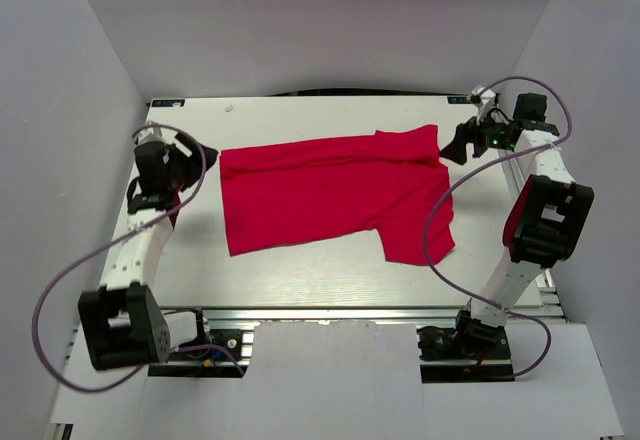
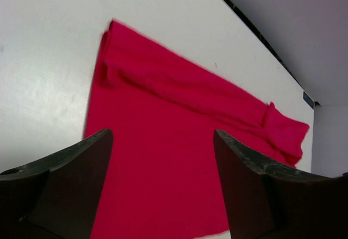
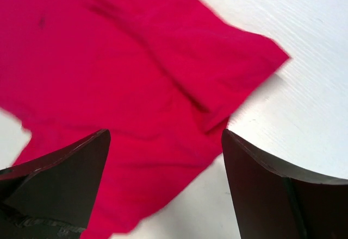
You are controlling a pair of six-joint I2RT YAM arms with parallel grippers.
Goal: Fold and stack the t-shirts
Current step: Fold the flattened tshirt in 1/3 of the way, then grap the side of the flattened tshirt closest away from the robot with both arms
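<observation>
A bright red t-shirt (image 1: 330, 195) lies flat on the white table (image 1: 300, 270), folded lengthwise, with a flap hanging toward the front at its right end. My left gripper (image 1: 196, 156) is open and empty, just left of the shirt's left edge; its wrist view looks along the shirt (image 2: 174, 136). My right gripper (image 1: 455, 145) is open and empty, just right of the shirt's far right corner; its wrist view shows that corner (image 3: 217, 70) between the fingers. No label shows on the shirt.
Grey walls (image 1: 80, 90) enclose the table on the left, back and right. The arm bases (image 1: 470, 340) and purple cables (image 1: 440, 220) sit at the near edge; one cable arcs over the shirt's right end.
</observation>
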